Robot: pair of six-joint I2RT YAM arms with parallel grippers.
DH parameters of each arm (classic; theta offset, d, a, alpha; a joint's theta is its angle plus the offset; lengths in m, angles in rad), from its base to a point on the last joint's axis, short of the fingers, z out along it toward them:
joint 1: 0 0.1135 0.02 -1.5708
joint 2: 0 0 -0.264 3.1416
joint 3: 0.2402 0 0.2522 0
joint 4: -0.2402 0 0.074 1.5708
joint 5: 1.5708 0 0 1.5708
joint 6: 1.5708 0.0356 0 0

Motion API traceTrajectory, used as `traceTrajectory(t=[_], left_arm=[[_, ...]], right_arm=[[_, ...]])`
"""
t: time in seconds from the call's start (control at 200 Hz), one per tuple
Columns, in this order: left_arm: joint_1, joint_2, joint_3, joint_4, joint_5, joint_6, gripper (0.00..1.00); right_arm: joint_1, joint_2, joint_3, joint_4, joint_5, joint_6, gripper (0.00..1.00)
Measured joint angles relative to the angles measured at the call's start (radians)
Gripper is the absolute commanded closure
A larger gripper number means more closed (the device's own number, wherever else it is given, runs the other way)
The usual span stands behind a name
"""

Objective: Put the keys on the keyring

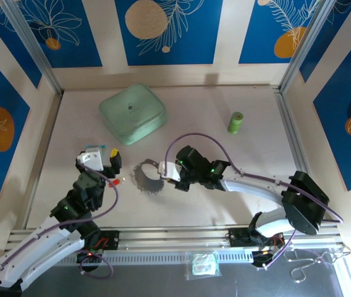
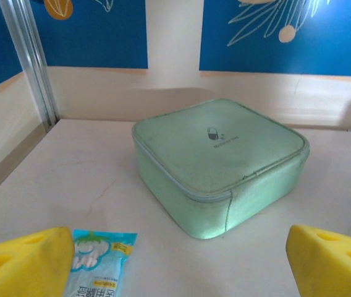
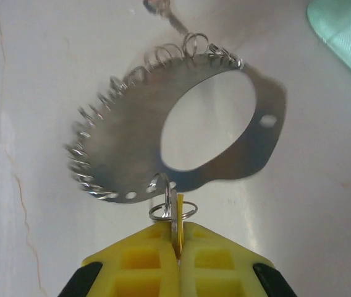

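At the far left, the left gripper (image 1: 103,153) hangs high over the pale table (image 1: 225,204). Its yellow foam fingertips (image 2: 24,260) are spread wide with nothing between them, and a blue-and-white printed packet (image 2: 98,263) lies flat beside the left one. Behind them, well apart, sits the mint-green square zipped case (image 1: 132,113). Just right of that gripper, the tiny red-headed key (image 1: 120,180) lies loose on the table. Near it is the keyring (image 1: 146,177), a flat silvery metal ring fringed with small wire loops, hanging over mid-table. The right gripper (image 3: 177,247) meets the keyring's right edge. Its jaws are pressed together on the thin yellow-headed key (image 3: 178,213), seen edge-on, beside a little wire loop (image 3: 172,212) at the ring's rim. Far right stands the small green roll (image 1: 235,122).
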Motion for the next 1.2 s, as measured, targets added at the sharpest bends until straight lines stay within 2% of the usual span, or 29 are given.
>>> traceTrajectory(t=[0.45, 0.84, 0.95, 1.115, 1.2], left_arm=[[0.002, 0.146, 0.000, 0.008, 0.089, -0.017, 0.12], [0.002, 0.250, 0.020, 0.031, 0.140, -0.013, 0.12], [0.002, 0.263, 0.031, 0.031, 0.142, 0.000, 0.12], [0.002, 0.264, 0.043, 0.030, 0.141, 0.006, 0.12], [0.002, 0.266, 0.043, 0.030, 0.141, 0.009, 0.12]], right_arm=[[-0.030, 0.028, -0.011, -0.246, 0.187, -0.092, 1.00], [-0.066, 0.102, -0.011, -0.284, 0.266, -0.109, 1.00], [-0.075, 0.117, -0.011, -0.292, 0.285, -0.110, 0.95], [-0.098, 0.124, -0.011, -0.294, 0.312, -0.106, 0.73], [-0.110, 0.124, -0.011, -0.293, 0.319, -0.104, 0.69]])
